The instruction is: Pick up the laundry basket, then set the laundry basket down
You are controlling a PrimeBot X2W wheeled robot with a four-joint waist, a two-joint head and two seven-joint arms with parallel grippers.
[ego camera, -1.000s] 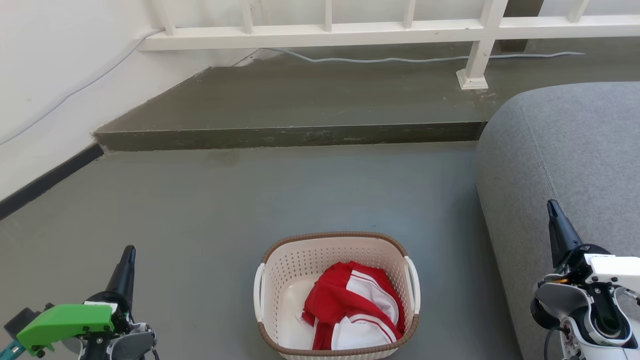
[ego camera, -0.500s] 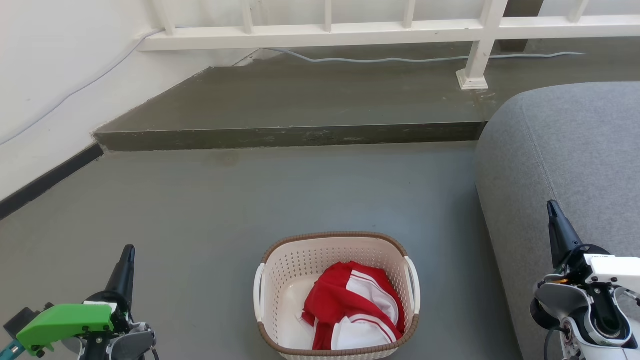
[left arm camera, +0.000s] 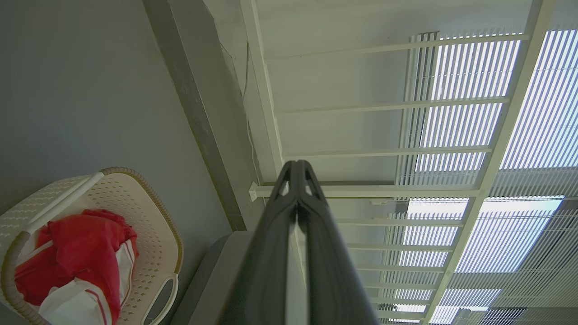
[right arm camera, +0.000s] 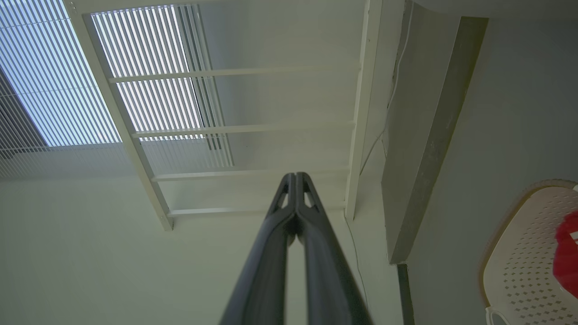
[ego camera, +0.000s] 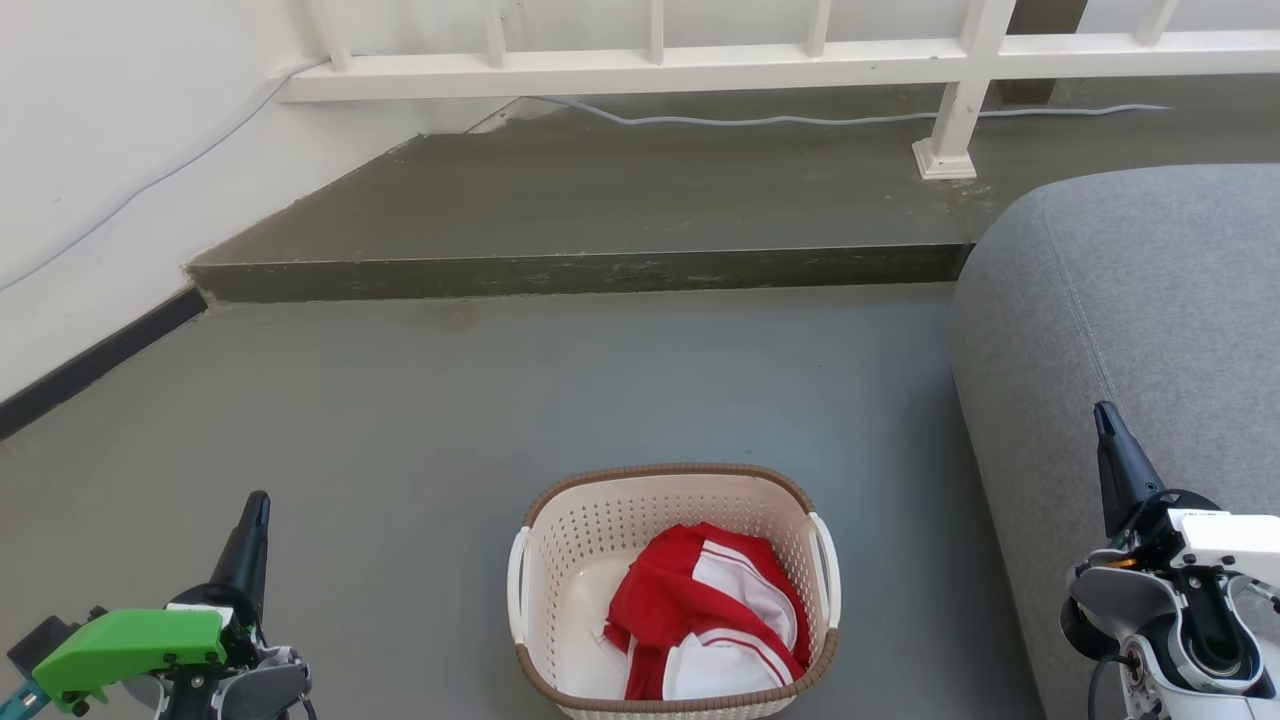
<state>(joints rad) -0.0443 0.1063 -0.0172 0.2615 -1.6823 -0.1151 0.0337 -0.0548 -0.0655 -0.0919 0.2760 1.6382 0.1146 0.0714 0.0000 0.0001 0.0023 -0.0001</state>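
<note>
The laundry basket point(ego camera: 585, 540), cream-white and perforated with a brown woven rim and white side handles, stands on the grey floor at the bottom centre of the head view. A red and white garment point(ego camera: 715, 610) lies inside it. My left gripper point(ego camera: 257, 502) is at the lower left, well apart from the basket, fingers pressed together and holding nothing. My right gripper point(ego camera: 1103, 412) is at the lower right, in front of the sofa, also shut and empty. The left wrist view has the basket point(left arm camera: 149, 216) at lower left beside the closed gripper point(left arm camera: 296, 163). In the right wrist view the basket point(right arm camera: 524, 253) is at the right edge, past the shut gripper point(right arm camera: 295, 175).
A grey sofa point(ego camera: 1150, 320) fills the right side, close to the basket. A raised concrete step point(ego camera: 580, 270) runs across beyond the open floor, with a white railing point(ego camera: 960, 90) and a loose cable point(ego camera: 760, 120) on it. A white wall point(ego camera: 90, 150) with a dark skirting is at left.
</note>
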